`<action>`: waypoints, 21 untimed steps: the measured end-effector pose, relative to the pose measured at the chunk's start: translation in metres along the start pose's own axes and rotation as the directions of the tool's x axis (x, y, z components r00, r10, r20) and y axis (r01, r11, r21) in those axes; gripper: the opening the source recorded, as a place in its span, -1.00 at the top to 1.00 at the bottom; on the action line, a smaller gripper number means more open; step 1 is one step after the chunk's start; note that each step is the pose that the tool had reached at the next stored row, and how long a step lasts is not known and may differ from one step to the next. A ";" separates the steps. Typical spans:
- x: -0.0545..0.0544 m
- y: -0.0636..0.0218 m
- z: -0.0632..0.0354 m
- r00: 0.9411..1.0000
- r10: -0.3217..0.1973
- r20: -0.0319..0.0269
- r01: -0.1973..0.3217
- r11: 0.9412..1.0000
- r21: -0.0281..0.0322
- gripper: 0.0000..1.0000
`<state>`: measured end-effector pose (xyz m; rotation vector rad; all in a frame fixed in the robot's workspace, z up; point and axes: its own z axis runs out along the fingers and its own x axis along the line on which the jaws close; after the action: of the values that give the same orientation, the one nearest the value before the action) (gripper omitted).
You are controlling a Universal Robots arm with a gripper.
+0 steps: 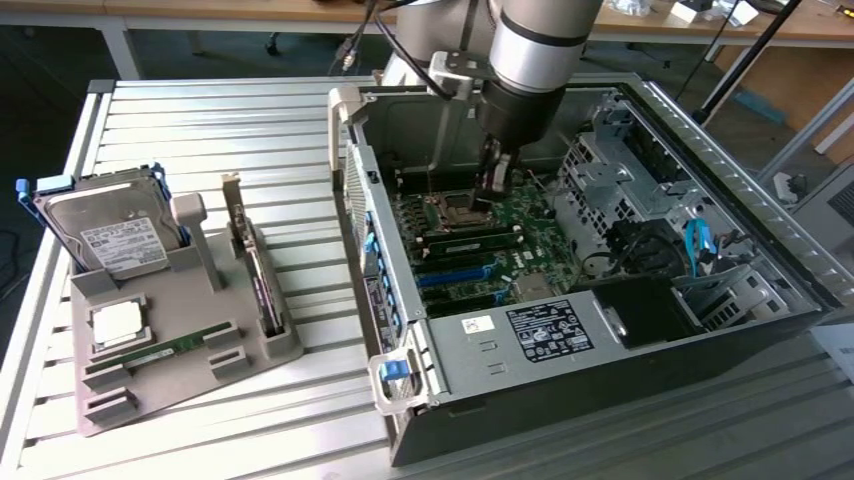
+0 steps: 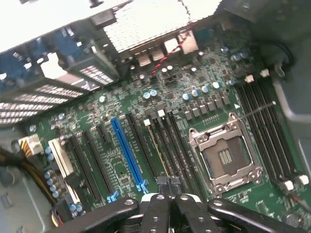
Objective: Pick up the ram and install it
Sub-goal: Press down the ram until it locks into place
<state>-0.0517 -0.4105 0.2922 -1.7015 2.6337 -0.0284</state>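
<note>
A ram stick [image 2: 156, 143] stands edge-on in a black memory slot between the blue slot [image 2: 127, 153] and the processor socket [image 2: 223, 155]; in the exterior view this ram stick [image 1: 467, 241] shows as a green strip on the motherboard. My gripper [image 1: 494, 185] reaches down into the open computer case. In the wrist view my gripper [image 2: 168, 191] is shut, its tips right over the near end of that stick; I cannot tell if they touch it. A second ram stick [image 1: 171, 347] lies in the grey holder [image 1: 260, 375] on the exterior view's left.
The holder also carries a hard drive [image 1: 114, 235], an upright card with a metal bracket [image 1: 254, 270] and a square silver processor chip [image 1: 118, 322]. The case walls [image 1: 360, 200], drive cage [image 1: 627, 170] and cables [image 1: 694, 245] close in around the motherboard.
</note>
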 end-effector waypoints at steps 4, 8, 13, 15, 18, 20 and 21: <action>0.000 0.0000 0.0008 0.996 0.091 -0.002 -0.091 0.996 0.000 0.80; 0.000 0.0000 0.0014 0.985 0.170 -0.003 -0.170 0.985 -0.001 0.80; 0.000 0.0000 0.0021 0.964 0.266 -0.005 -0.266 0.964 -0.001 0.80; 0.000 0.0000 0.0024 0.951 0.308 -0.006 -0.308 0.952 -0.001 0.80; 0.000 0.0000 0.0027 0.933 0.360 -0.007 -0.360 0.933 -0.001 0.80; 0.000 0.0000 0.0029 0.915 0.404 -0.008 -0.404 0.915 0.000 0.80; 0.000 0.0001 0.0031 0.899 0.438 -0.009 -0.438 0.899 0.000 0.80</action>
<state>-0.0517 -0.4105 0.2891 -1.0679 2.9525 -0.0298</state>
